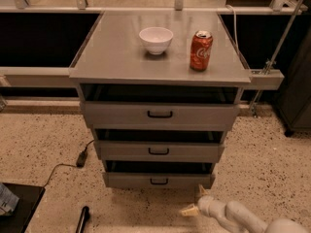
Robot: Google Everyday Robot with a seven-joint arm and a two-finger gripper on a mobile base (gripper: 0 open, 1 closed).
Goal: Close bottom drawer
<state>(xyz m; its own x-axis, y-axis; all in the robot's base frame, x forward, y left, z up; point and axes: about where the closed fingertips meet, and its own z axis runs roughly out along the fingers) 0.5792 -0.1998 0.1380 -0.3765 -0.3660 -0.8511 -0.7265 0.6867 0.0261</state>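
Observation:
The bottom drawer [158, 180] is the lowest and narrowest of the grey cabinet's three, with a small black handle. It stands out a little, and a dark gap shows above its front panel. My gripper [194, 201] is low above the floor at the bottom right, just in front of and below the drawer's right corner. Its two cream fingers [201, 191] are spread apart and hold nothing. The white arm [243, 218] comes in from the bottom right corner.
The middle drawer [159, 151] and top drawer [160, 114] also stand slightly out. A white bowl [156, 39] and a red soda can [200, 50] sit on the cabinet top [112, 57]. A black cable and plug [81, 157] lie on the speckled floor at left. A black object [81, 219] lies bottom left.

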